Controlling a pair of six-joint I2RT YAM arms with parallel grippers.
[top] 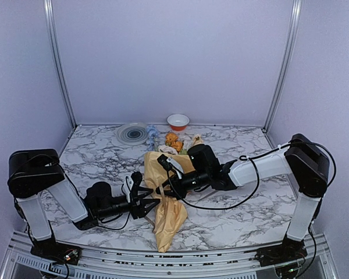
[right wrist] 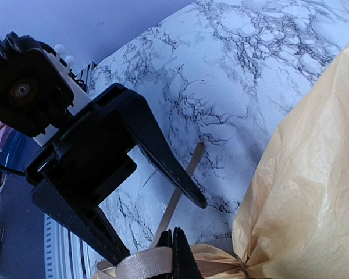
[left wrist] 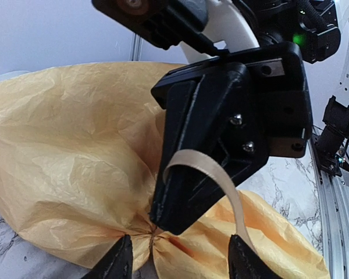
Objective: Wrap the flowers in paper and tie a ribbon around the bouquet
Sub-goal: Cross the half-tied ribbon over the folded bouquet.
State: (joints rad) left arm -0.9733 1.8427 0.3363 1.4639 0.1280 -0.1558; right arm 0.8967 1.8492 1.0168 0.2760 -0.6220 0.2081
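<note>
Left fingers (left wrist: 115,263) I hold spread either side of the bouquet's (left wrist: 70,151) cinched neck; my right fingers (right wrist: 180,261) are pressed together, pinching the ribbon (left wrist: 193,154).

- paper (top: 170,215) — tan-yellow, crinkled all over
- ribbon (left wrist: 193,154) — pale beige
- flowers (top: 173,139) — orange, cream and blue heads
- table (top: 238,226) — white marble with dark grey veins
- bowl (top: 178,121) — white outside, orange-red inside
- plate (top: 132,133) — grey, concentric rings
- left gripper (top: 154,200), right gripper (left wrist: 160,215) — black
- walls (top: 174,58) — pale lilac
</note>
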